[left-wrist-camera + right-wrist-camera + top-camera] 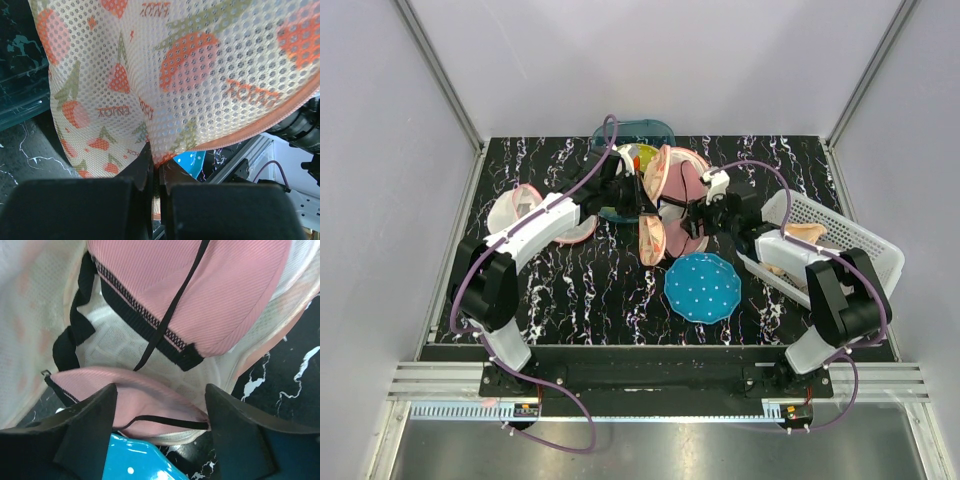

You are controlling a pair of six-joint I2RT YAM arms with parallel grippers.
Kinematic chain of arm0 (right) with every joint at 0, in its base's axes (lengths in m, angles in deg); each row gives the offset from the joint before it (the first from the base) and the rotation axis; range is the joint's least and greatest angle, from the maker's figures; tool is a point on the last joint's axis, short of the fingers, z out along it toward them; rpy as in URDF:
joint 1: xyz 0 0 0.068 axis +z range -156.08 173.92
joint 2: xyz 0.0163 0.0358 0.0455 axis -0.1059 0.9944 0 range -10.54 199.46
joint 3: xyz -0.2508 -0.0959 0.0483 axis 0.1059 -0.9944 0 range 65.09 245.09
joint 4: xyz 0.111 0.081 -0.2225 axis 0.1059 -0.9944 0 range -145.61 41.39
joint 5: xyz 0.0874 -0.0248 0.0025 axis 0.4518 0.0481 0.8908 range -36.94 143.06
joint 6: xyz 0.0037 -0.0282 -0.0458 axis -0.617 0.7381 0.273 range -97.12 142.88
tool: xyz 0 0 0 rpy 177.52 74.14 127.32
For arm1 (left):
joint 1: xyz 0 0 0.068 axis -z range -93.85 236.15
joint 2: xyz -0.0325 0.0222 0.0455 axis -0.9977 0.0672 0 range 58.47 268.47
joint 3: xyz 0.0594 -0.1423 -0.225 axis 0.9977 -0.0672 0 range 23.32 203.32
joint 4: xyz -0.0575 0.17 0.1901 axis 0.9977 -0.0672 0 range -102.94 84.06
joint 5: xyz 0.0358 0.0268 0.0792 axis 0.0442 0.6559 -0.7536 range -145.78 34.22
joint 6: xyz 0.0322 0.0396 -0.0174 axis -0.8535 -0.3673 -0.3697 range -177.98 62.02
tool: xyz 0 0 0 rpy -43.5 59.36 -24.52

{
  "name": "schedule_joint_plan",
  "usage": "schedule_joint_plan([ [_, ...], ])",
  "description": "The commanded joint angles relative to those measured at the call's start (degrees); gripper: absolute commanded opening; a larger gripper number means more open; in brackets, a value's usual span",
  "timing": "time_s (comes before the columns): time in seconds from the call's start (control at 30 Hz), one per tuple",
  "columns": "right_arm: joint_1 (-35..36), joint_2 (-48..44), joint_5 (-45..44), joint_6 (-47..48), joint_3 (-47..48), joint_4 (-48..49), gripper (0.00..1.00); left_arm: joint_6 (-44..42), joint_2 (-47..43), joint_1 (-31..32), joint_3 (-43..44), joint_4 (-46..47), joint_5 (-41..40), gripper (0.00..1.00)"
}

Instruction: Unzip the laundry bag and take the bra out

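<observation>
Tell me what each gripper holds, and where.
The left gripper pinches the peach printed mesh laundry bag near its pink edging. The right gripper, open around the pink ribbed bra, holds nothing.

Bright even light; soft shadows; sheen on grey metal front ledge (640,450); peach printed mesh laundry bag (200,75) sharp close-up.

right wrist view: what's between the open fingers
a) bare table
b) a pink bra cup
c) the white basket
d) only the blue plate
b: the right gripper stands open with a pink cup of the bra between its jaws; the plate only shows below the cup.
</observation>
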Motion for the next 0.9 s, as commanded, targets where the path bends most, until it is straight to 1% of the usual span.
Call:
schedule_joint_plan([
  [0.0, -0.1, 0.9, 5.6, -0.7, 2.6, 0.5, 0.72, -0.5, -1.2, -0.1, 2.3, 2.1, 1.4, 0.00],
  [0.07, -0.1, 0.7, 5.5, -0.9, 3.1, -1.6, 0.54, -0.5, -1.2, -0.1, 2.4, 2.1, 1.3, 0.00],
  [0.1, -0.1, 0.4, 6.2, -0.9, 3.4, -2.6, 0.49, -0.6, -1.3, -0.2, 2.6, 2.0, 1.2, 0.00],
  [0.17, -0.1, -1.3, 6.2, -0.9, 3.0, -5.1, 0.34, -0.6, -1.4, -0.3, 2.7, 2.0, 1.3, 0.00],
  [0.2, -0.2, -2.0, 6.2, -0.8, 2.8, -5.7, 0.12, -0.6, -1.4, -0.3, 2.7, 2.1, 1.4, 0.00],
  [0.23, -0.1, -2.8, 5.8, -0.8, 2.4, -6.4, 0.03, -0.5, -1.5, -0.3, 2.9, 2.1, 1.4, 0.00],
  [0.27, -0.1, -4.7, 5.3, -0.9, 1.3, -6.6, 0.00, -0.5, -1.7, -0.4, 3.0, 2.1, 1.3, 0.00],
  [0.43, -0.2, -12.4, 2.9, -0.9, -2.1, -7.3, 0.00, -0.4, -2.7, -1.3, 3.7, 1.7, 1.4, 0.00],
  [0.47, -0.1, -15.9, 1.8, -0.9, -3.1, -7.2, 0.00, -0.6, -2.9, -1.5, 4.0, 1.5, 1.4, 0.00],
  [0.53, -0.1, -20.1, -3.4, -2.4, -4.2, -6.1, 0.00, -0.9, -3.7, -1.9, 4.1, 1.1, 1.0, 0.00],
  [0.57, -0.1, -24.3, -5.2, -2.5, -5.0, -5.4, 0.00, -1.0, -4.0, -2.2, 4.1, 0.9, 0.9, 0.00],
  [0.6, -0.2, -26.5, -9.5, -3.7, -5.4, -4.3, 0.00, -1.2, -4.5, -2.2, 4.1, 0.5, 0.8, 0.00],
  [0.63, -0.1, -30.2, -11.8, -4.4, -5.8, -2.2, 0.00, -1.3, -4.9, -2.3, 4.0, 0.5, 0.8, 0.00],
  [0.67, -0.2, -31.8, -14.4, -5.1, -5.7, -1.5, 0.00, -1.3, -5.2, -2.5, 4.1, 0.4, 0.7, 0.00],
  [0.7, -0.1, -33.1, -19.5, -7.2, -5.2, -1.2, 0.00, -1.1, -5.8, -2.8, 4.1, 0.2, 0.7, 0.00],
  [0.77, -0.2, -36.2, -23.6, -8.5, -2.7, -1.2, 0.00, -0.9, -6.8, -3.0, 4.7, 0.1, 1.2, 0.00],
  [0.87, -0.2, -39.7, -33.8, -10.6, 0.4, -1.2, 0.00, -2.0, -9.1, -3.0, 6.9, -2.1, 0.8, 0.00],
])
